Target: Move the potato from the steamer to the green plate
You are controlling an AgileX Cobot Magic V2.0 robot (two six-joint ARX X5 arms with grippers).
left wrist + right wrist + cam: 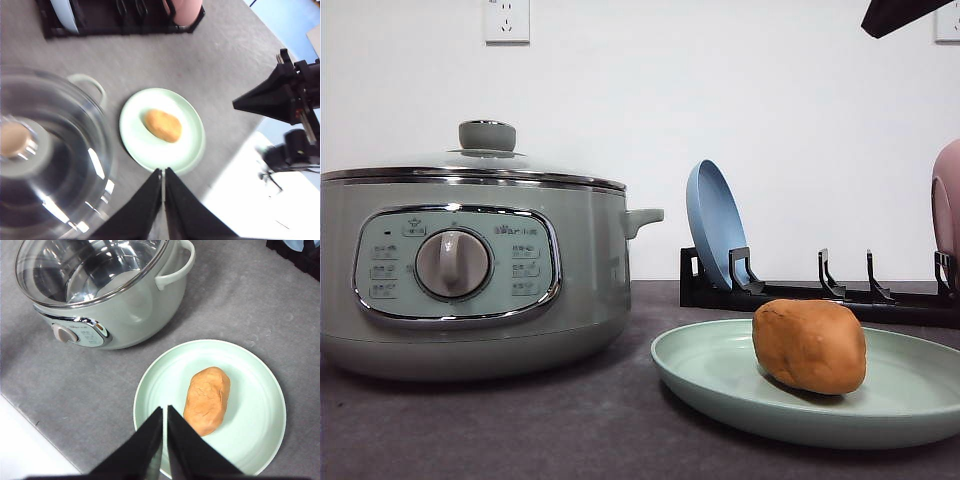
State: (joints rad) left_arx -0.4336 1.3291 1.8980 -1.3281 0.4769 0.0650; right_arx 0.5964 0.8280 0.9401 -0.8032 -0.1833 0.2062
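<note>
Grey table [520, 420] carries everything. Steamer [470, 270] stands on the robot's left side, control panel with dial facing the front camera, glass lid [45, 160] seated on top, green knob [487, 135] upright at centre, side handle [642, 218] pointing toward the plate. Plate [720, 385] sits just beside the steamer to the right, not touching it as far as the right wrist view shows. Potato [810, 345] lies on the plate, a little off centre, long side flat on the plate, nothing holding it. Behind the plate a black rack [800, 295] runs along the wall side; blue plate [715, 225] stands on edge in its left slot, pink dish [948, 200] at its right end. Left gripper [163, 175] hangs high above the table, looking down over the lid and the plate's near rim, fingers pressed together, nothing between them. Right gripper [165, 412] also held above the table, well clear of the potato, tips over the plate's rim, fingers closed on each other and carrying nothing. A dark piece of the right arm [280, 95] juts in at the side of the left wrist view, also raised off the table
</note>
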